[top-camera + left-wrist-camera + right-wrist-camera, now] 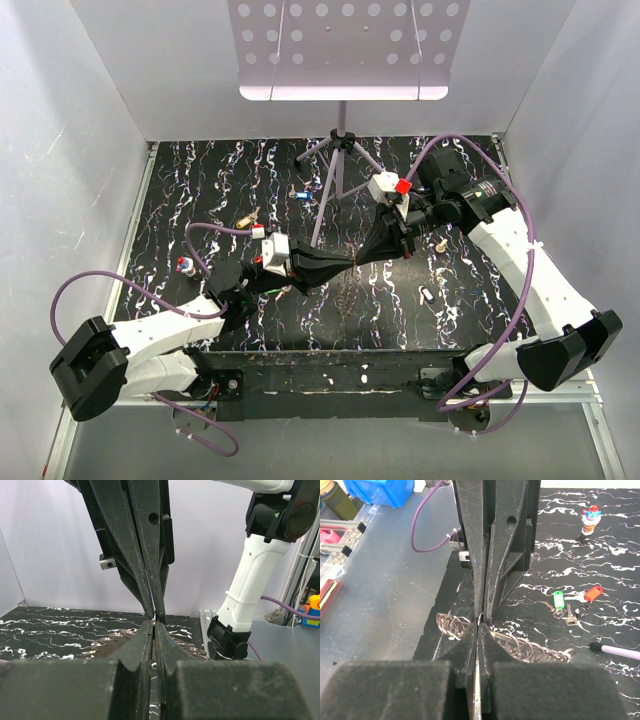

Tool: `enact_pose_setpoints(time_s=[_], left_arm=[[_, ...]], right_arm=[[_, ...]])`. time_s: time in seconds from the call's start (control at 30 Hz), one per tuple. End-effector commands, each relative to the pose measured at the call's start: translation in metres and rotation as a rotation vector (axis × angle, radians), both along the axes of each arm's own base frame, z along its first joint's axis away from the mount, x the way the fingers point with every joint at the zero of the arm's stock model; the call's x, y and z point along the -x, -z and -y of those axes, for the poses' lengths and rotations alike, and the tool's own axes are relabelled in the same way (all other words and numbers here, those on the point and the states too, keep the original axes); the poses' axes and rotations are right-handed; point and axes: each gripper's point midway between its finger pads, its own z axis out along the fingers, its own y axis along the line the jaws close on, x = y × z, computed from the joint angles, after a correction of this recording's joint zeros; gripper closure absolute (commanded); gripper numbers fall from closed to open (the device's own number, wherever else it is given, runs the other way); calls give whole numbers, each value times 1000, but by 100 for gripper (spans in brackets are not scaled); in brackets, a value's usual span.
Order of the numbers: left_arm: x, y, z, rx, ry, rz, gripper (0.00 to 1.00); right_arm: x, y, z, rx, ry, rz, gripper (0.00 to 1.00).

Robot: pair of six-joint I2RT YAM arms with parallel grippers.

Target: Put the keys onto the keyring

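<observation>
The left gripper point(355, 263) and the right gripper point(368, 255) meet tip to tip over the middle of the table point(200, 180); the left reaches in from the near left, the right from the far right. Both pairs of fingers are pressed together; each wrist view shows its own fingers closed to a thin seam, with the other arm's fingers closed just above them. Whether anything is pinched in those seams I cannot tell.

The keyring point(530, 649) shows in the right wrist view as a row of silvery loops, low on both sides of the joined tips; whether it hangs from the fingers or lies on the table I cannot tell.

A green key point(558, 601), a plain key point(570, 615) and a red key point(593, 592) lie together on the table, apart from the keyring. A blue key point(302, 194) lies near the foot of the stand point(340, 150); a brass key point(245, 218) lies further left. A small toy point(590, 519) stands well apart from the fingers.
</observation>
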Motion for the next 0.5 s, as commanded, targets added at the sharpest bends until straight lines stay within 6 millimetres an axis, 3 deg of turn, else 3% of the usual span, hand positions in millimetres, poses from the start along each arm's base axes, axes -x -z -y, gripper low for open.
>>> enact_pose_setpoints(time_s=[0.0,0.1,0.3,0.47], left_arm=[[-1,-5,-2,11,-15,2,100],[-1,4,0,-50,-13,-13,96],[0,13,-13,-118,-67,-7,54],[-2,20,-30,-167,-149,13,35]], right_arm=[[4,-1,3,5,-1,28,99],[6,2,5,16,-5,48,99],[8,8,11,64,-4,55,99],[7,18,28,198,-11,120,99]])
